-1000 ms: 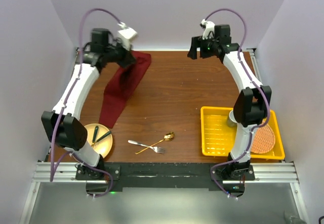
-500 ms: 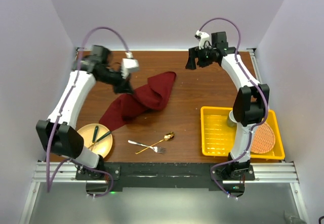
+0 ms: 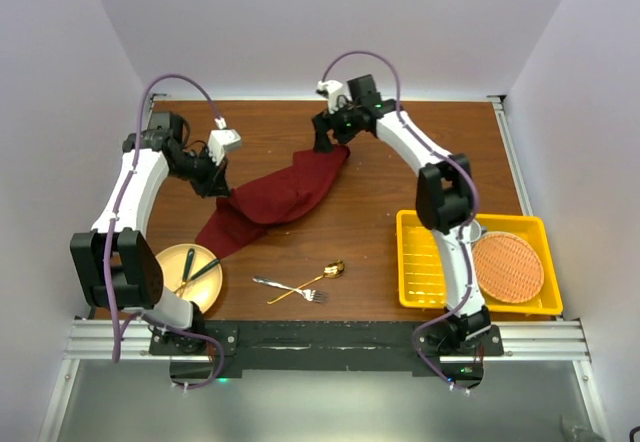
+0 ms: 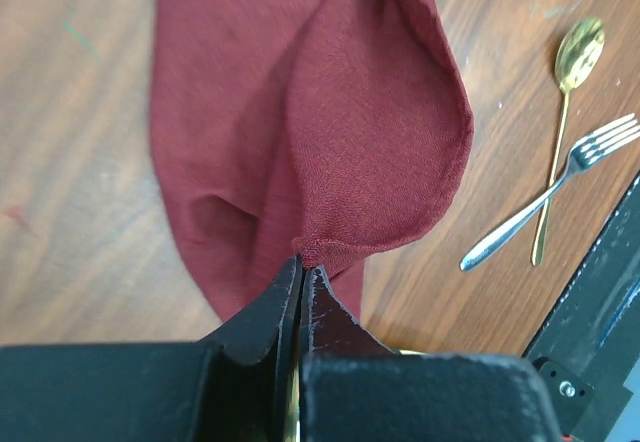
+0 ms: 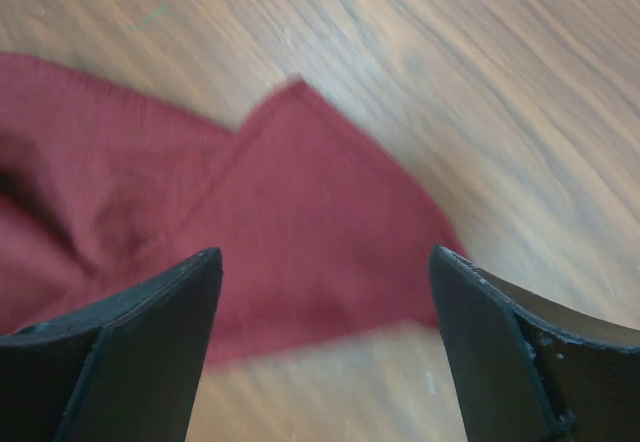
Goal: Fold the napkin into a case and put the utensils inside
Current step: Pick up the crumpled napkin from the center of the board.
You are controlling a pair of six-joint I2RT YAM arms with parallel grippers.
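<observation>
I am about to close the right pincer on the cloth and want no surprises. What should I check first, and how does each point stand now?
1. Left pincer shut on the edge of the napkin: ok.
2. Right pincer open wide enough to take cloth: ok.
3. Napkin lying under the gap of the right pincer: ok, its far corner shows just ahead of the fingers.
4. Right pincer low enough to catch the napkin: cannot tell.
5. Napkin spread flat for folding: not ok, it is bunched and creased.
6. Fork and spoon apart from the napkin: ok.
</observation>
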